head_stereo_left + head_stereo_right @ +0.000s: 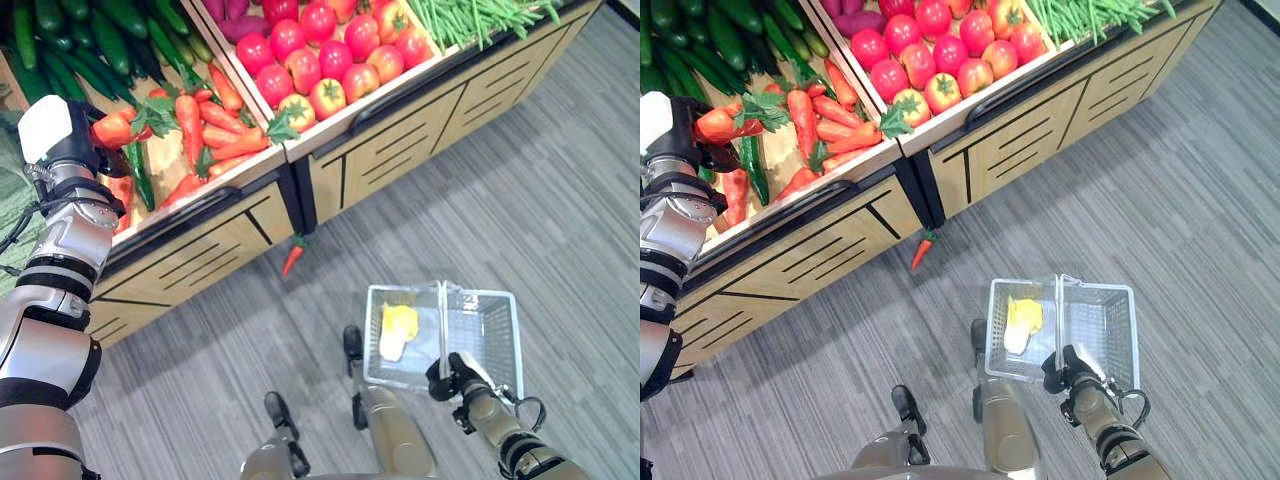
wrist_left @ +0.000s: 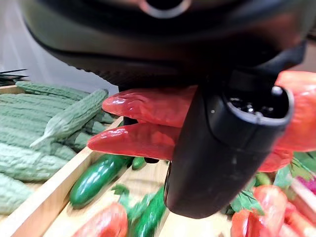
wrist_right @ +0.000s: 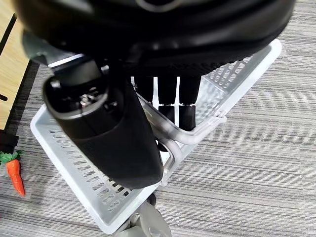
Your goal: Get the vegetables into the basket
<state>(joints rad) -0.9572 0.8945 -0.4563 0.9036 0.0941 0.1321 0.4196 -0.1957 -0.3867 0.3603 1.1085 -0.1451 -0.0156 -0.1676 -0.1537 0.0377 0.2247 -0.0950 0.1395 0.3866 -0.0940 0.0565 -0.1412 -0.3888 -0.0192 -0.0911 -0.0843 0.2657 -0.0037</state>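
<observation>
My left hand point(image 1: 72, 140) is over the left bin of the produce stand point(image 1: 400, 140), shut on two orange-red carrots point(image 1: 112, 128) with green leaves, held above the carrot pile point(image 1: 215, 125). The left wrist view shows the thumb point(image 2: 217, 158) across the carrots point(image 2: 296, 123), with more carrots point(image 2: 143, 106) and cucumbers point(image 2: 96, 177) beyond. My right hand point(image 1: 455, 375) is shut on the handle point(image 1: 443, 320) of a white plastic basket point(image 1: 495, 345) hanging low over the floor. A yellow vegetable point(image 1: 398, 330) lies in the basket. The fingers point(image 3: 168, 94) curl round the handle point(image 3: 187, 138).
A carrot point(image 1: 292, 258) lies on the grey floor by the stand's base, also as the carrot point(image 3: 16, 175) beside the basket point(image 3: 59, 148). Other bins hold tomatoes point(image 1: 330, 60), green beans point(image 1: 480, 20) and bitter gourds point(image 2: 29, 148).
</observation>
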